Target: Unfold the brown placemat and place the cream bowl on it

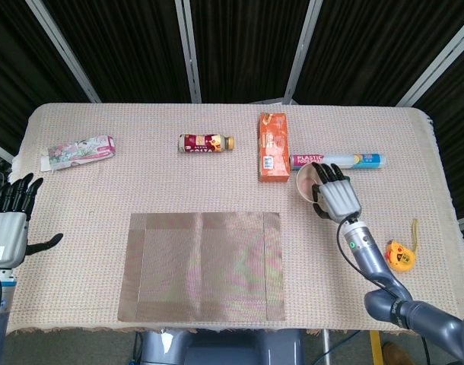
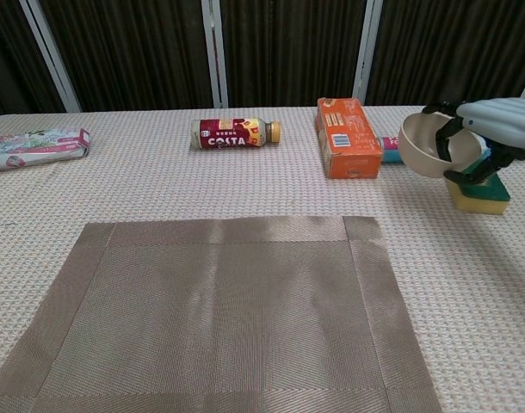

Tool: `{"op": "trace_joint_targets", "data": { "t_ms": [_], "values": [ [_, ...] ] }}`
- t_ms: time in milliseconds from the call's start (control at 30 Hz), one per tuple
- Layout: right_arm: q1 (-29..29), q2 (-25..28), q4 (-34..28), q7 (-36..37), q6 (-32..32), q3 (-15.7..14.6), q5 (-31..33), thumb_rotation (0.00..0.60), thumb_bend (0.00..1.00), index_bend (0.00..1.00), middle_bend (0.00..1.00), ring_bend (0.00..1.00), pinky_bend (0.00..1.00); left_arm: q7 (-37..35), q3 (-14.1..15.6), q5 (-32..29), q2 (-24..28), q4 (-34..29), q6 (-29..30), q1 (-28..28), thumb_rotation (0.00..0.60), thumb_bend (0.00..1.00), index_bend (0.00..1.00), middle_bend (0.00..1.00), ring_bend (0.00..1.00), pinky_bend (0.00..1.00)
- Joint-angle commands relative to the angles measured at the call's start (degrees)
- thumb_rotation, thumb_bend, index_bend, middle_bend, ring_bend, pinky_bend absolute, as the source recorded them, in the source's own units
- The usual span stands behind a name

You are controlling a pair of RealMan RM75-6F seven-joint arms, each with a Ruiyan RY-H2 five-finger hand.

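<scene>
- Head view shows the table (image 1: 80, 198) under its woven cloth; your brown placemat (image 1: 200, 266) already lies unfolded and flat near the front edge, so that half looks done.
- Nothing rests on the placemat, and the cloth between it and the bowl is bare, so you have a free path down and to the left.
- The orange box (image 1: 272, 146) and the plastic wrap roll (image 1: 338, 160) sit beyond the placemat, just beside the bowl; keep clear of them.
- Your right hand (image 1: 336, 195) grips the cream bowl (image 2: 430, 144), lifted and tilted off the cloth, beyond the placemat's far right corner; carrying and setting down remain.
- Your left hand (image 1: 10, 228) hangs spread and empty, well left of the placemat.
- The yellow sponge (image 2: 479, 193) lies just below the bowl.
</scene>
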Motion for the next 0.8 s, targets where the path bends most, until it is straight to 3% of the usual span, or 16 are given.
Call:
{"op": "trace_joint_targets", "data": {
  "t_ms": [33,200,367,567,800],
  "values": [
    [-2.00,5.78,-7.13,0.80,3.94,-2.72,-5.60,0.600,0.39,0.64,0.00,0.00,0.00,-0.25,0.08,0.23,0.19,-0.20,-0.22,0.05,0.600,0.00,0.00,0.00,0.00,0.00],
    [-1.87,13.55,-20.11,-0.29,4.83,-6.38,-13.38,0.600,0.39,0.64,0.00,0.00,0.00,-0.56,0.16,0.97,0.39,-0.57,-0.59,0.06,0.600,0.00,0.00,0.00,0.00,0.00],
    [0.84,15.18,-27.53,-5.51,1.93,-8.11,-18.59,0.600,0.39,0.64,0.01,0.00,0.00,-0.37,0.17,1.03,0.32,-0.59,-1.09,-0.02,0.600,0.00,0.00,0.00,0.00,0.00],
    [5.49,10.51,-31.80,-13.46,-5.16,-7.91,-19.63,0.600,0.39,0.64,0.01,0.00,0.00,-0.18,-0.12,0.41,0.16,-0.18,-1.46,0.06,0.600,0.00,0.00,0.00,0.00,0.00],
    [9.30,2.21,-30.68,-22.30,-10.92,-6.86,-18.29,0.600,0.39,0.64,0.01,0.00,0.00,-0.42,-0.43,-0.43,0.19,0.51,-1.80,0.24,0.600,0.00,0.00,0.00,0.00,0.00]
  ]
}}
